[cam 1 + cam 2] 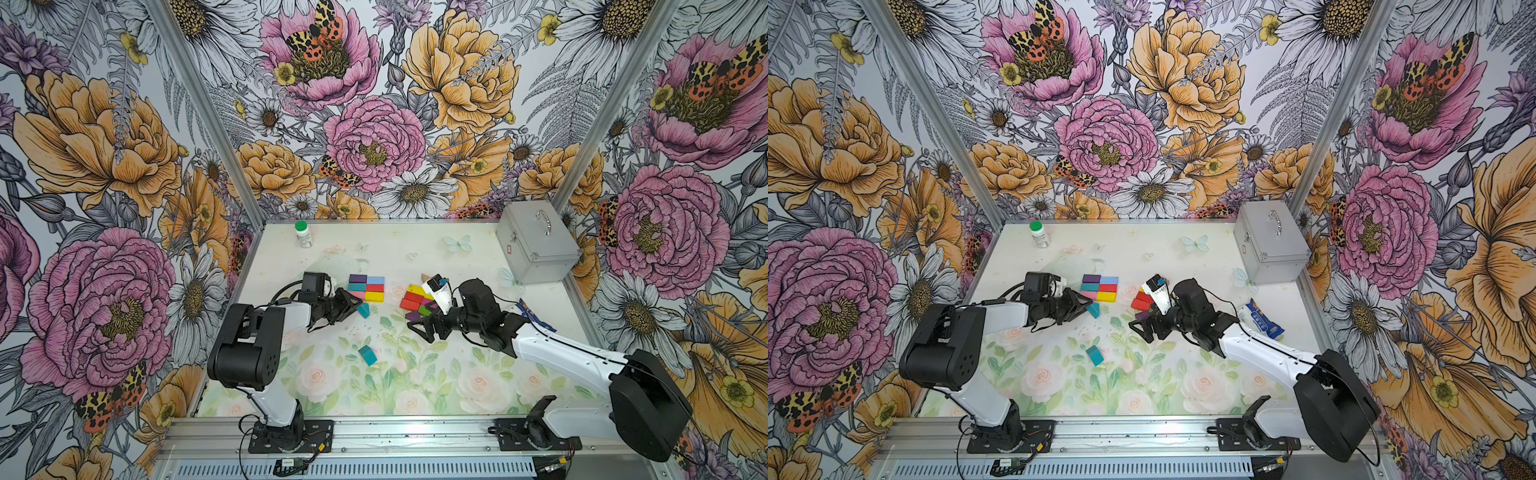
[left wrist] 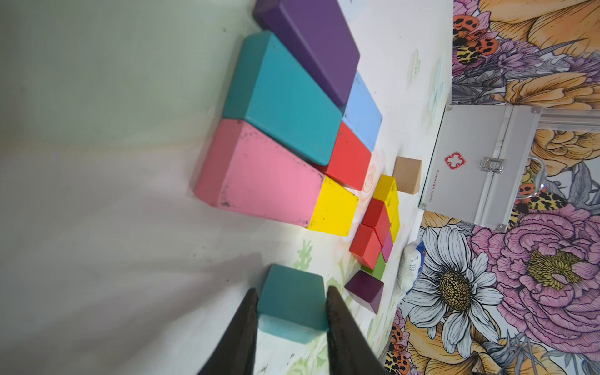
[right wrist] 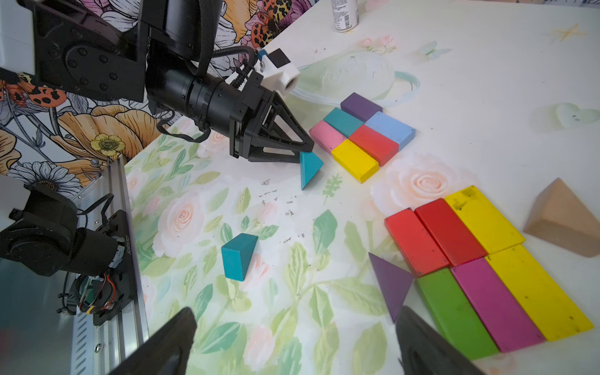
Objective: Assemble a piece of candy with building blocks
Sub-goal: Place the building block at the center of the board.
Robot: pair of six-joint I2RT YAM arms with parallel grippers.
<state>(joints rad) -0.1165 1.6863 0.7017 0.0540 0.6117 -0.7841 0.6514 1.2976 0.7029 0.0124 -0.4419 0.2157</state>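
My left gripper is shut on a teal triangle, its tip just beside a flat rectangle of six building blocks: purple, light blue, teal, red, pink, yellow. In the right wrist view the held triangle stands on end at the rectangle's pink and yellow corner. A second group of red, yellow, green and magenta blocks lies to the right, with a purple triangle and a tan triangle beside it. Another teal triangle lies alone mid-mat. My right gripper hovers open near the purple triangle, holding nothing.
A silver case stands at the back right and a green-capped bottle at the back left. A blue-and-white snack packet lies under the right arm. The floral mat runs to the front rail.
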